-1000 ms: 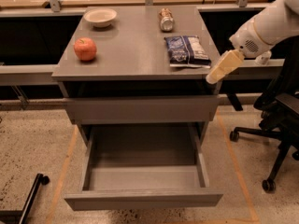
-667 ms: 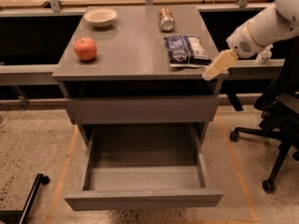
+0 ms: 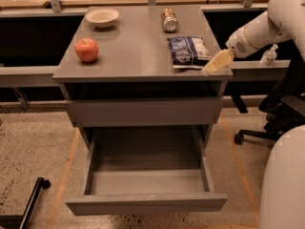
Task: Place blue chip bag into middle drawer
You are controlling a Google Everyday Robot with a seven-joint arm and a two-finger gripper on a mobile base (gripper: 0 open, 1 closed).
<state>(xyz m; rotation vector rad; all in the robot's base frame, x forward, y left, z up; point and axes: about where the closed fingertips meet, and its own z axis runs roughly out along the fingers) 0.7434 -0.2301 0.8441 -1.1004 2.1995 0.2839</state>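
Note:
The blue chip bag [image 3: 188, 51] lies flat on the grey cabinet top [image 3: 133, 51], near its right front corner. The gripper [image 3: 214, 64] comes in from the right on a white arm and sits just right of the bag's front right corner, low over the cabinet's front right edge. The middle drawer [image 3: 145, 175] is pulled wide open below, and its inside looks bare. The upper drawer front [image 3: 143, 111] is closed.
A red apple [image 3: 86, 49] sits at the left of the top, a white bowl [image 3: 102, 17] at the back left, a small metal can [image 3: 168, 20] behind the bag. An office chair base [image 3: 267, 128] stands at the right. A small bottle [image 3: 269, 56] stands on the right ledge.
The gripper has moved left and slightly down, closing in on the bag's front right corner. The bag and the drawer have not moved.

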